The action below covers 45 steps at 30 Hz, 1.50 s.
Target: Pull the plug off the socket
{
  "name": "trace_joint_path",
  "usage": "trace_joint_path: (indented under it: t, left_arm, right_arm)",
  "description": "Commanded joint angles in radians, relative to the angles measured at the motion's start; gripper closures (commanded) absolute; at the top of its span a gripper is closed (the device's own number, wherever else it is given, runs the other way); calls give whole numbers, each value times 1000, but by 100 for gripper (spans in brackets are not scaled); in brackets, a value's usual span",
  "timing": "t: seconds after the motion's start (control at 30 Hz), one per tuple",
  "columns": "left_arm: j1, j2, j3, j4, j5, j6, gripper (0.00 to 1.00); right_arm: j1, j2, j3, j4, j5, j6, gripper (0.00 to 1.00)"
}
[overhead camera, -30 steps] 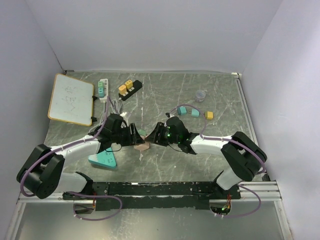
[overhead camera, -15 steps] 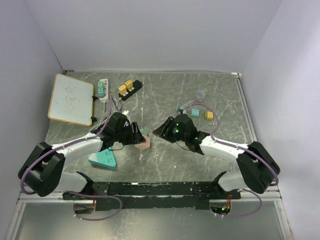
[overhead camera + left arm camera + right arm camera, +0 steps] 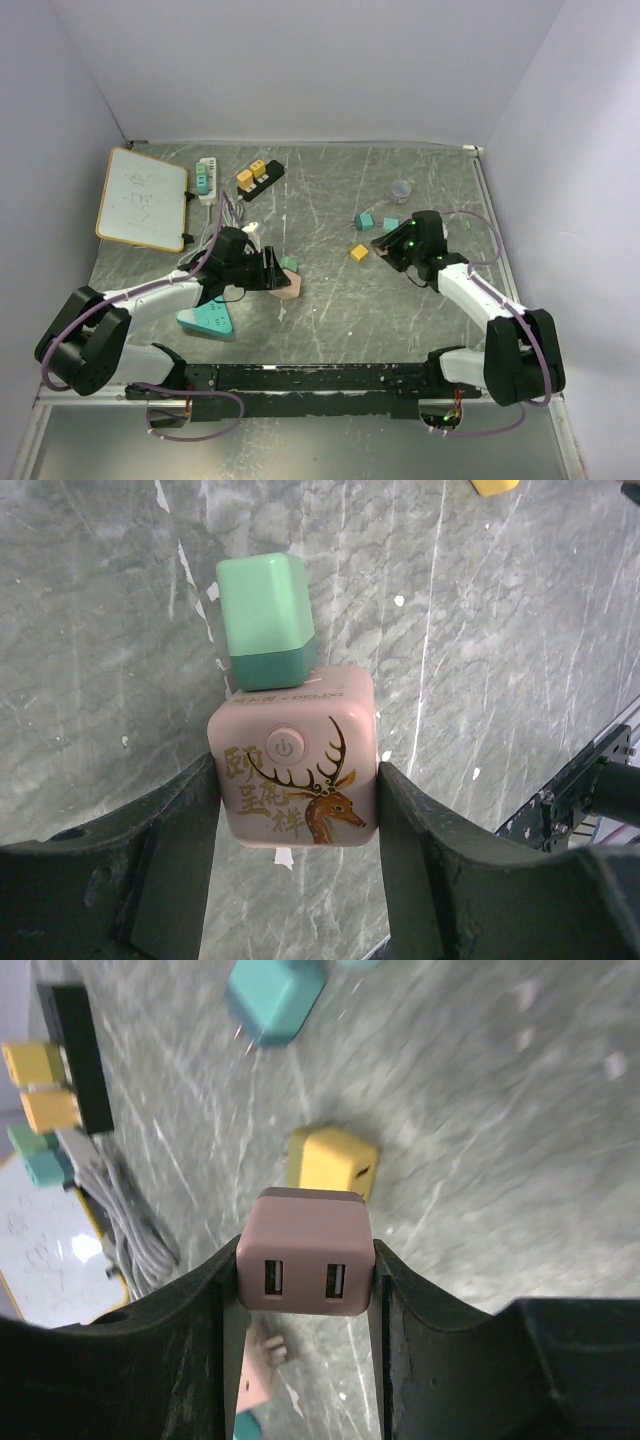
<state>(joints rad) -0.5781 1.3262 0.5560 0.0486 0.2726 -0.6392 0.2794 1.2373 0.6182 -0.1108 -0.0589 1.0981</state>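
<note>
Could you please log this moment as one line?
left gripper: shut on pink socket cube | right gripper: shut on pink USB plug, clear of the cube | green plug: seated on the cube

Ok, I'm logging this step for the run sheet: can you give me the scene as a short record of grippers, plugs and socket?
left gripper: shut on the pink cube socket
pink cube socket: deer print and power button facing the wrist camera; green plug seated in one side
right gripper: shut on the pink plug, its two USB ports showing
pink plug: out of the socket, well apart from it toward the right of the table
yellow plug: loose on the table between the grippers
</note>
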Motion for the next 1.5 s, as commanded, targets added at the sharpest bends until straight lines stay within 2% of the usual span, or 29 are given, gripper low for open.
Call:
trace_joint_path:
  t: [0.0, 0.23, 0.43, 0.47, 0.6, 0.7, 0.87, 0.97, 1.17, 1.23, 1.33, 1.43, 1.47]
  left_arm:
    - [5, -1, -26, 49, 76, 56, 75]
    - [3, 10, -35, 108, 192, 55, 76]
    - [3, -15, -20, 97, 218, 85, 76]
    - [3, -20, -19, 97, 218, 90, 76]
    - [0, -40, -11, 70, 177, 120, 76]
    - [-11, -53, 19, 24, 139, 154, 76]
    - [-84, -100, 74, -54, -7, 272, 77]
    - [-129, -138, 73, -56, -69, 396, 77]
    - [-181, -168, 59, -46, -122, 514, 78]
    - [-193, -162, 64, -53, -112, 533, 78]
    - [-203, -160, 71, -54, -74, 550, 79]
    - [-204, -171, 59, -28, 0, 556, 80]
    - [-204, -173, 55, -21, 25, 555, 80]
  right_arm:
    - [-154, 68, -3, 17, -156, -28, 100]
    - [-238, 233, -7, 179, -334, 43, 97]
    - [-253, 242, -86, 277, -348, 93, 66]
    - [-254, 228, -95, 277, -342, 90, 61]
    - [-259, 171, -110, 237, -304, 41, 32]
    - [-264, 131, -117, 212, -296, -14, 20]
    - [-264, 90, -77, 124, -301, -234, 17]
    - [-264, 82, -32, 38, -287, -388, 17]
    - [-263, -8, -25, -17, -324, -544, 17]
    - [-259, -58, -46, 32, -404, -599, 17]
    - [-231, -95, -79, 159, -638, -651, 17]
    - [-143, -53, -112, 342, -885, -630, 18]
    - [-91, -39, -106, 352, -898, -655, 18]
